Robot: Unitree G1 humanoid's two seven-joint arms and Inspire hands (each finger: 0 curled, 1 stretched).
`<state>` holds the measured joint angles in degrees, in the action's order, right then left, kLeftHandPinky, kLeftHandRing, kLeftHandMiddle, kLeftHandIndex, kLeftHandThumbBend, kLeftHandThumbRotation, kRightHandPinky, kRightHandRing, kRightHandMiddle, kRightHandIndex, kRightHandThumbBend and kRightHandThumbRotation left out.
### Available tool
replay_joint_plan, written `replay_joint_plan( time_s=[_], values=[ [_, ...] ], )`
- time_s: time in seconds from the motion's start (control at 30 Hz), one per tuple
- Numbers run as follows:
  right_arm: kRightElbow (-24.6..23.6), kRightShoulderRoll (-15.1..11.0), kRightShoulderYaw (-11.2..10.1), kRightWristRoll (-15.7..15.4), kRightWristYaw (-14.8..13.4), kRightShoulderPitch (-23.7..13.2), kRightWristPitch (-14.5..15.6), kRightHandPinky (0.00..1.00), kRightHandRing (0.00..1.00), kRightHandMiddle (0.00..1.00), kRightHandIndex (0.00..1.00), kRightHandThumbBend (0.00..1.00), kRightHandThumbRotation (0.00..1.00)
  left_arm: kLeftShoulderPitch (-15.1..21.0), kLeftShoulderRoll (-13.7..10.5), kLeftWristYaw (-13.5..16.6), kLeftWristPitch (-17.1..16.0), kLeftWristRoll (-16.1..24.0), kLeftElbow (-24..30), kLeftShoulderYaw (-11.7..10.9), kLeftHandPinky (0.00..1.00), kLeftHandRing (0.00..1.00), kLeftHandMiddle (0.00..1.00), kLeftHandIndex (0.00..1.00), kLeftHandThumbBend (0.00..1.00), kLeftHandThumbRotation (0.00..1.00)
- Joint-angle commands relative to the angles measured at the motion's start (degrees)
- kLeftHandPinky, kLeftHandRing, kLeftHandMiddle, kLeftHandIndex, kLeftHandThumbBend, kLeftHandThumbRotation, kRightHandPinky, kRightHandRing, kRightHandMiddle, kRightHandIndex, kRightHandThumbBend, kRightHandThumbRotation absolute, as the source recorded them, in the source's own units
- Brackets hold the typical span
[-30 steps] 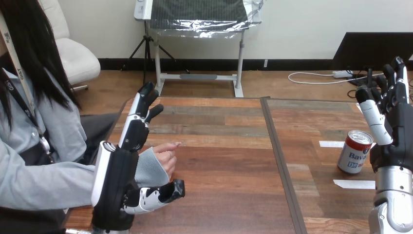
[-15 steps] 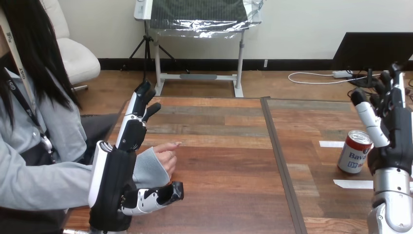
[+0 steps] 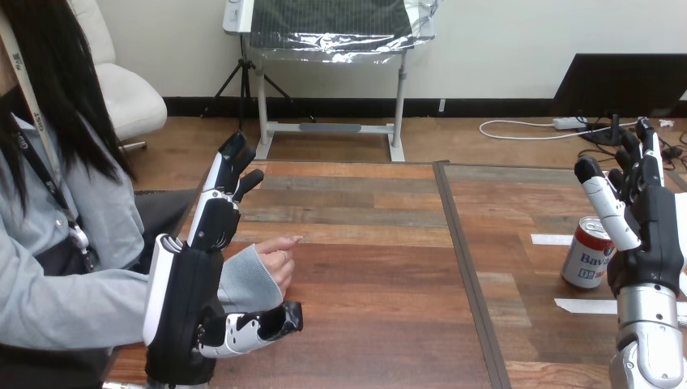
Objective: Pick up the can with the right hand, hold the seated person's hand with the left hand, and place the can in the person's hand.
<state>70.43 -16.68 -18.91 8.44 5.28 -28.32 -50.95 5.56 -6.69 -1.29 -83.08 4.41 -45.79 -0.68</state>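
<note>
The robot's right hand (image 3: 648, 235), black with white shells, stands upright with its fingers straight and spread toward twelve o'clock and its thumb held apart. It grips nothing. The red-and-white metal can with a silver top (image 3: 585, 258) stands just at the hand's nine o'clock, with the thumb crossing in front of its upper right edge. I cannot tell whether the two touch.

The main risk, as I judge it, lies here. If the hand closes from this high, side-on stance, the thumb could catch the rim and tip the can toward nine o'clock, or push it along the dark wooden plank table (image 3: 373, 243) instead of enclosing it. A light can would roll away easily.

The robot's left hand (image 3: 190, 292) is also unclenched, with fingers pointing to twelve and the thumb reaching to three o'clock. The person's hand (image 3: 275, 261), coming out of a grey sleeve (image 3: 243, 279), rests on the table at the palm's two o'clock, in the gap above the thumb. Nothing is curled round it. It lies loosely closed, so a can brought over could find no open palm and drop.

The can is upright, a short cylinder with a glossy printed wall. It looks smooth and likely slippery between hard fingers. It stands at the table's three o'clock side, between two white tape strips (image 3: 589, 305).
</note>
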Motion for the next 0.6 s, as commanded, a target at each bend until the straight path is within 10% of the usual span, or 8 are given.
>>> replay_joint_plan(
  time_s=[0.0,0.57],
  values=[
    [-0.25,-2.47,0.01,-0.83,-0.76,-5.11,0.4,0.99,1.0,0.98,0.99,1.0,0.6,0.93,-0.52,-0.43,-0.89,-0.98,0.91,0.19,0.89,0.95,0.98,0.96,1.0,0.7],
    [0.54,-3.76,0.79,-3.99,-4.48,-4.87,3.49,0.99,1.0,0.97,1.0,1.0,0.62,0.73,-0.53,-0.57,-1.68,-0.18,0.58,-1.21,0.92,0.95,0.98,0.96,1.0,0.73]
  ],
)
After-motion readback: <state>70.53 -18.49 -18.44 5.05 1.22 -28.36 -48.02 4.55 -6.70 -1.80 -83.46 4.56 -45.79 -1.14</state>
